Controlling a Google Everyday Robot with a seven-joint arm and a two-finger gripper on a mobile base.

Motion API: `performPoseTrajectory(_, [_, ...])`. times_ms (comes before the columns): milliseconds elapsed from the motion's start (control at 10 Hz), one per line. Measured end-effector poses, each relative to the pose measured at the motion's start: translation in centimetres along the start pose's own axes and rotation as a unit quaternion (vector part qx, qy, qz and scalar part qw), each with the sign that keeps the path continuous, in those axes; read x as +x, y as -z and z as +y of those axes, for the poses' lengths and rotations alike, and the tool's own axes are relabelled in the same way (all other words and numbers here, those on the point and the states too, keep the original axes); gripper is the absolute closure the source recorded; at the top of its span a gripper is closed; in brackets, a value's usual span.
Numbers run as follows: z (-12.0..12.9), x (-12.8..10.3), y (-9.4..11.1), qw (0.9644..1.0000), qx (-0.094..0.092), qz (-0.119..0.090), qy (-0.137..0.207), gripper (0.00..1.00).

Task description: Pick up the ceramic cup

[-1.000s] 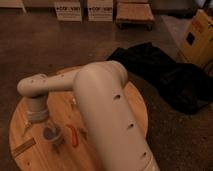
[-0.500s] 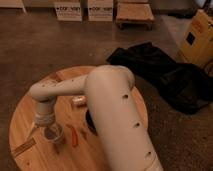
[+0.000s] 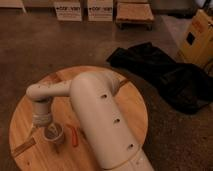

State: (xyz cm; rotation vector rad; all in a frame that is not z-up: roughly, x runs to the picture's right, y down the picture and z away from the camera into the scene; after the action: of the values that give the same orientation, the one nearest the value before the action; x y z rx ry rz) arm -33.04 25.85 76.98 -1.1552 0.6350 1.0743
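Note:
The ceramic cup (image 3: 54, 133) is a small pale round cup with a greyish inside. It stands on the round wooden table (image 3: 130, 112) near the front left. My gripper (image 3: 52, 136) hangs from the cream wrist (image 3: 42, 116) and is right at the cup, coming down over it from above and the left. A thin red-orange stick (image 3: 74, 136) lies just to the right of the cup. My thick cream arm (image 3: 102, 120) crosses the table's middle and hides part of it.
A flat wooden strip (image 3: 23, 147) lies near the table's front left edge. On the floor behind are a black cloth heap (image 3: 165, 70), a yellow bin (image 3: 200, 35), white boxes (image 3: 69, 10) and a wooden pallet (image 3: 133, 12).
The wrist has come down a little toward the cup and the big arm link has shifted slightly. The cup and the stick stay in place.

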Motion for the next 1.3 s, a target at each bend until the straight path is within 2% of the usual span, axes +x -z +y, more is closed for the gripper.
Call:
performPoseTrajectory(200, [0.4,0.8,1.7,1.0,0.006,-0.007,-0.001,0.92])
performPoseTrajectory(300, [0.3,0.8,1.8,0.9999,0.006,-0.008,-0.002,0.98])
performPoseTrajectory(600, [0.1,1.2,2.0,0.9999,0.006,-0.013,-0.008,1.0])
performPoseTrajectory(700, [0.6,1.9,3.7,0.9995,0.017,-0.02,-0.018,1.0])
performPoseTrajectory(900, [2.1,2.6,6.1,0.9985,0.032,-0.02,-0.039,1.0])
performPoseTrajectory(1000, [3.2,3.4,8.2,0.9969,0.049,-0.025,-0.058,1.0])
performPoseTrajectory(1100, [3.7,3.9,9.3,0.996,0.057,-0.028,-0.063,1.0])
performPoseTrajectory(1300, [6.2,5.8,13.6,0.9917,0.088,-0.047,-0.081,1.0])
